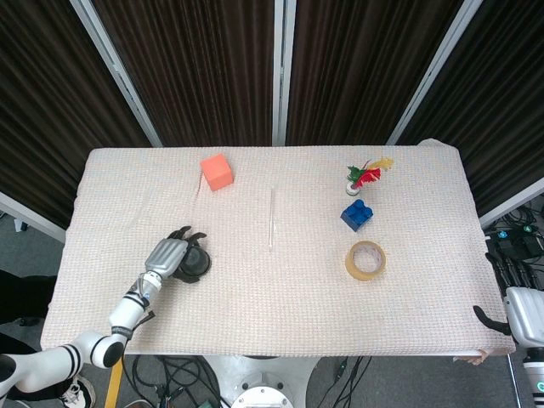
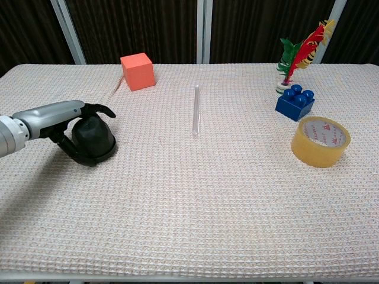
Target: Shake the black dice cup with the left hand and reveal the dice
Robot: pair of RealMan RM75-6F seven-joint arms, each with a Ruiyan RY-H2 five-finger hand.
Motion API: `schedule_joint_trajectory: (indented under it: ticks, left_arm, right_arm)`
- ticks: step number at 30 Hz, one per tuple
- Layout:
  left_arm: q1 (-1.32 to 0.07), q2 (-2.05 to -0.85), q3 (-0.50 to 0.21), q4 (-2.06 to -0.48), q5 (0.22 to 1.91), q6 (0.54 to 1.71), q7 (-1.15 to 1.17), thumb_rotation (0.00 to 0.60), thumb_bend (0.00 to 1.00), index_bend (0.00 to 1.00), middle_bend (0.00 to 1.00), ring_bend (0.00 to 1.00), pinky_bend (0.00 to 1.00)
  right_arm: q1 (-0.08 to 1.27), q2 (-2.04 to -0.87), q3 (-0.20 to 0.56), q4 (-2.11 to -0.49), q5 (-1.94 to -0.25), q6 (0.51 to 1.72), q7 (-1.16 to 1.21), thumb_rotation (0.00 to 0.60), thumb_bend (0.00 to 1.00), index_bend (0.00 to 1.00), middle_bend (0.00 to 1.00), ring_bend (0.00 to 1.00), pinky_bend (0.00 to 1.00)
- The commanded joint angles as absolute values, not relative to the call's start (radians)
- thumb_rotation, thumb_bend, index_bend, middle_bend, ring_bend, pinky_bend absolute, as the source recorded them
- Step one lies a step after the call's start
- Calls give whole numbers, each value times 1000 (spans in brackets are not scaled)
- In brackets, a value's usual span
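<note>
my left hand [image 2: 62,118] sits over the black dice cup [image 2: 93,139], fingers [image 2: 98,109] draped across its dome and thumb curled down its near side, holding it mouth-down on the woven cloth [image 2: 189,201] near the table's left edge. the dice are hidden under the cup, so i cannot tell how they lie. my worry is the grip: it looks like it wraps both flanks, but a quick shake could still let the smooth dome slip or tip and spill the dice early. the rough cloth might also catch the flared rim if i slide instead of lift.

further right, the orange cube [image 2: 137,71] and the clear rod [image 2: 196,110] stand well apart from the cup, though a wide swing could reach them. the blue brick [image 2: 294,102], feather toy [image 2: 299,56] and tape roll [image 2: 320,141] are far off. my right hand [image 1: 520,313] rests off the table's right edge holding nothing, fingers loosely hooked.
</note>
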State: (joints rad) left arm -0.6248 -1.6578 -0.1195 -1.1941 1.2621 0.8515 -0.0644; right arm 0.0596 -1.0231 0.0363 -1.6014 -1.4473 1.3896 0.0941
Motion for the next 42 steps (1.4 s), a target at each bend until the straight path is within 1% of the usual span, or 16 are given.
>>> schedule_joint_trajectory:
  ticks: [1,6,12,16,20,28,32,35,37,39,42]
  left_arm:
    - [-625,-1658,-121,-1198,1263,858,-61,600,115,174,377,45,123]
    - [-624,-1655,-124,-1205,1260,866,-56,600,182,226,408,61,127]
    - [-622,-1639,-128,-1231,1265,883,-52,600,229,282,450,87,148]
    - [-626,-1617,-134,-1260,1264,888,-41,600,241,308,464,94,182]
    - [-633,-1588,-143,-1296,1253,887,-12,600,247,330,485,114,196]
    - [-652,-1508,-169,-1399,1205,878,66,600,254,383,487,137,207]
    - [-675,-1441,-204,-1475,1178,878,113,600,255,400,487,153,212]
    - [-706,-1372,-242,-1553,1143,863,157,600,255,400,487,163,217]
    - [-730,-1307,-279,-1631,1115,856,190,600,255,400,487,171,218]
    - [-743,-1254,-322,-1715,1122,909,234,600,255,400,488,174,219]
    - [-734,-1236,-364,-1804,1168,1037,277,600,255,400,502,195,220]
  right_arm:
    - [59,-1023,36,-1600,-1448,1389,96,600,159,0,0,0,0]
    - [59,-1024,37,-1598,-1446,1389,97,600,160,0,0,0,0]
    - [58,-1024,37,-1596,-1445,1389,98,600,159,0,0,0,0]
    - [58,-1026,37,-1593,-1443,1388,102,600,159,0,0,0,0]
    - [56,-1026,38,-1589,-1443,1392,108,600,159,0,0,0,0]
    - [52,-1025,40,-1581,-1445,1398,124,600,159,0,0,0,0]
    - [50,-1025,40,-1577,-1448,1404,132,600,160,0,0,0,0]
    - [48,-1027,40,-1573,-1451,1407,137,600,160,0,0,0,0]
    - [48,-1028,40,-1570,-1452,1408,140,600,160,0,0,0,0]
    - [46,-1030,41,-1566,-1452,1411,144,600,160,0,0,0,0]
    - [45,-1032,41,-1560,-1452,1413,149,600,159,0,0,0,0]
